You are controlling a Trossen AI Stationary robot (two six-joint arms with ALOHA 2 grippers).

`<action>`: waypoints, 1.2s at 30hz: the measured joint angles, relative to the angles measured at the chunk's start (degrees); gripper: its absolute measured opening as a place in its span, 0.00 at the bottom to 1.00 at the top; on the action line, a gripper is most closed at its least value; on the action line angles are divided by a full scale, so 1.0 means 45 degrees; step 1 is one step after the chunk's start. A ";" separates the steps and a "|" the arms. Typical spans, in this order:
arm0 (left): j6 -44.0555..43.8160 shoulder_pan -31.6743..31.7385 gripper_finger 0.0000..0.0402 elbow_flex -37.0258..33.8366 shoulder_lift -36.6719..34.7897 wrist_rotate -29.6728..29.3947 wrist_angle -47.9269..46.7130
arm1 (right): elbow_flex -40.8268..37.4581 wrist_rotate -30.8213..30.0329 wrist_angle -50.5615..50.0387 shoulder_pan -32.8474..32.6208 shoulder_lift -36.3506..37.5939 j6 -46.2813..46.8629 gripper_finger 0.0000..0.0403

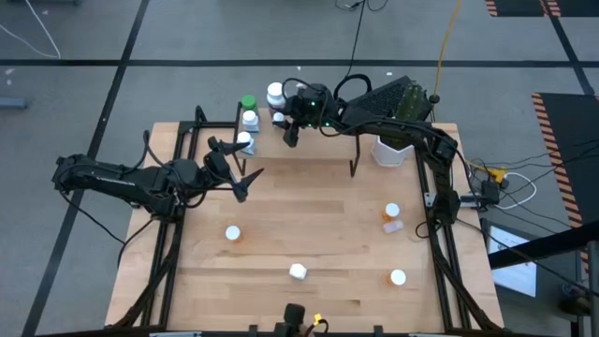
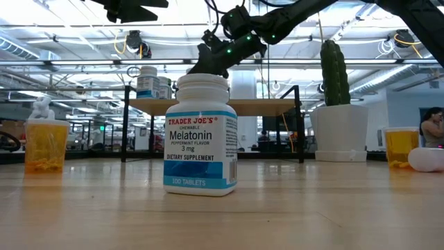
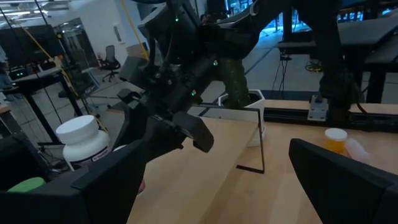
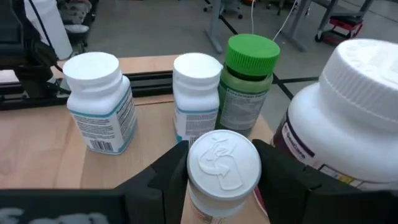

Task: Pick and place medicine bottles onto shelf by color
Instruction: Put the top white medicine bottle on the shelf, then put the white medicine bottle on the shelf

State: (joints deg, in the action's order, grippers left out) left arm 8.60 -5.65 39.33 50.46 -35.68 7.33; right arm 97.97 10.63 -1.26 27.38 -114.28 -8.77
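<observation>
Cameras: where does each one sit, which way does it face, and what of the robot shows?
High: overhead, straight down; both arms, table.
Low: table-top level, facing the Melatonin bottle and shelf; arms overhead.
Left wrist: on the left arm, past its open left gripper toward the right arm.
Right wrist: looks down on the right gripper, shut on a white-capped bottle.
Shared: green-capped bottle in right wrist and high.
</observation>
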 joint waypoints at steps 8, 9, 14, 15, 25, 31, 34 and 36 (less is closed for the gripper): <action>-0.0072 0.0000 0.98 0.0000 0.0000 0.0005 -0.0004 | -0.0024 -0.0069 0.0135 0.0029 -0.0432 -0.0068 0.40; -0.0078 -0.0015 0.98 0.0000 0.0000 0.0005 0.0003 | -0.0024 -0.0070 0.0135 0.0039 -0.0433 -0.0080 0.40; -0.0073 -0.0010 0.98 0.0000 0.0000 0.0010 0.0000 | -0.0024 -0.0039 0.0133 0.0044 -0.0447 -0.0196 0.40; -0.0073 -0.0010 0.98 0.0000 0.0000 0.0010 0.0000 | -0.0024 -0.0036 0.0140 0.0044 -0.0447 -0.0197 0.40; -0.0162 -0.0010 0.98 0.0000 0.0000 0.0010 0.0000 | -0.0024 -0.0023 0.0344 0.0068 -0.0447 -0.0226 0.57; -0.0182 -0.0010 0.98 0.0000 0.0000 0.0015 -0.0005 | -0.0029 -0.0028 0.0297 0.0059 -0.0289 -0.0748 0.67; -0.0188 -0.0021 0.98 0.0000 0.0000 0.0015 -0.0014 | -0.0049 -0.0037 -0.0340 -0.0028 0.0331 -0.0959 0.68; -0.0194 -0.0024 0.98 0.0000 0.0000 0.0016 -0.0029 | -0.0024 -0.0071 -0.0667 -0.0153 0.0874 -0.1164 0.69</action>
State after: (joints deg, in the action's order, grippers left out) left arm 7.73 -5.76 39.33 50.46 -35.61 7.20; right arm 97.86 10.31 -4.26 26.69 -110.34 -14.01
